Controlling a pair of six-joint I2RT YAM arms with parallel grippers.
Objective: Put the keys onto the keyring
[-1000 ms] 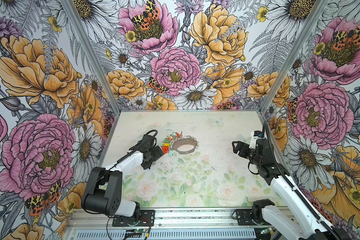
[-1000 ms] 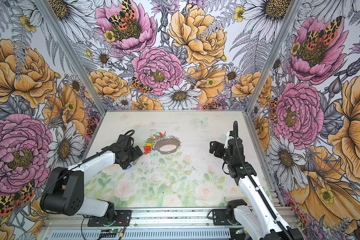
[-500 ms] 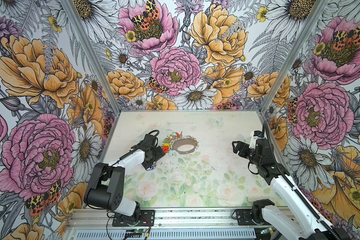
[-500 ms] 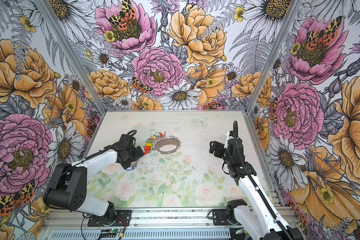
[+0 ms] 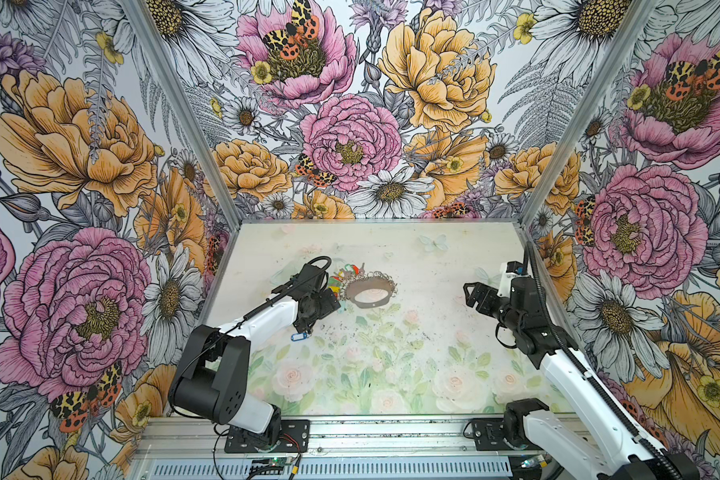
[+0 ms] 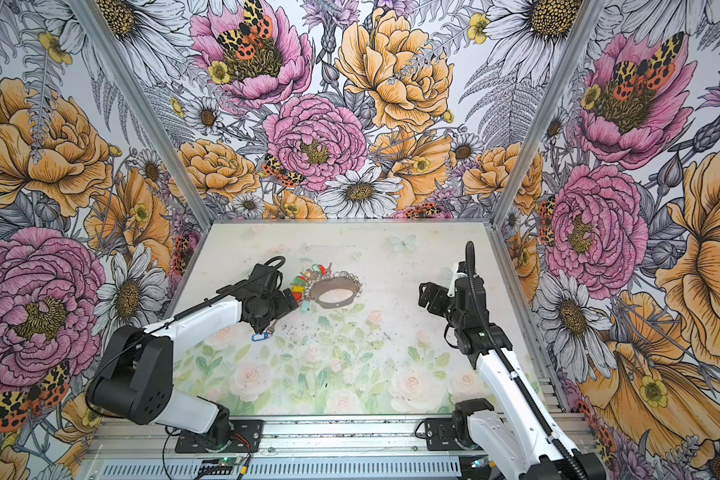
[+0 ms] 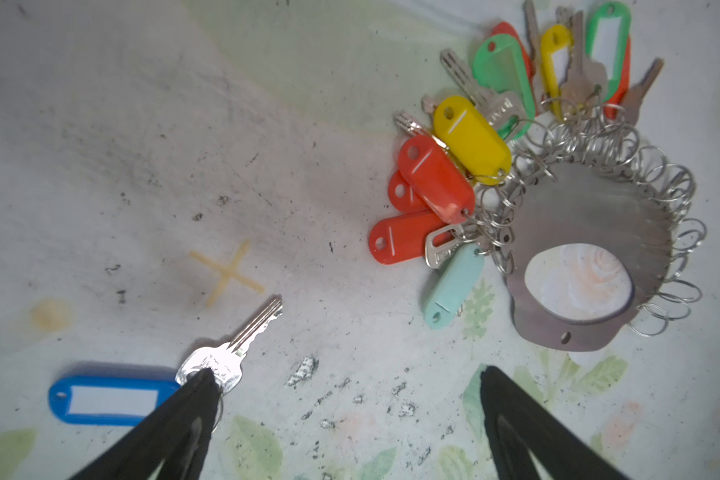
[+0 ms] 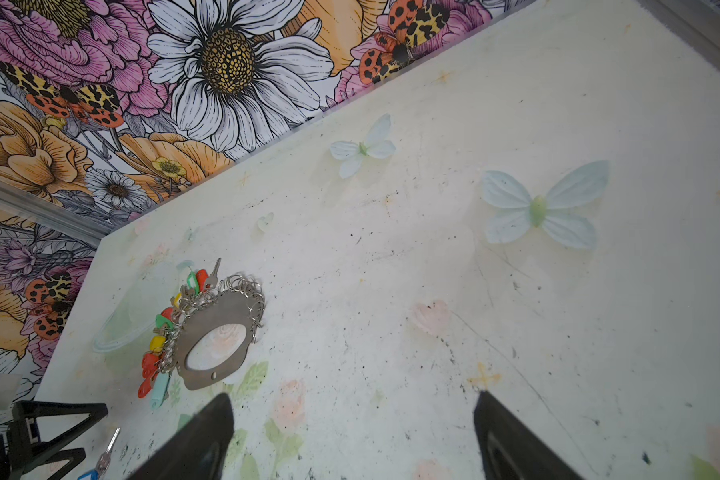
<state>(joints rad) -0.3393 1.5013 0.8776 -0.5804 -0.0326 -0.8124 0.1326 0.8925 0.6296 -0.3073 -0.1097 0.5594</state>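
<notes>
Blue-tagged key [image 7: 253, 327] lies loose by our left claw [image 7: 344, 372], spread empty; our right claw [image 8: 352, 395] gapes empty, well apart.

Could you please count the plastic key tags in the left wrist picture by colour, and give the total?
Red oblong plastic key tags: 5, two of them mostly hidden
Yellow oblong plastic key tags: 2
Green oblong plastic key tags: 2
Pale turquoise oblong plastic key tag: 1
Blue oblong plastic key tag: 1
Total: 11
</notes>
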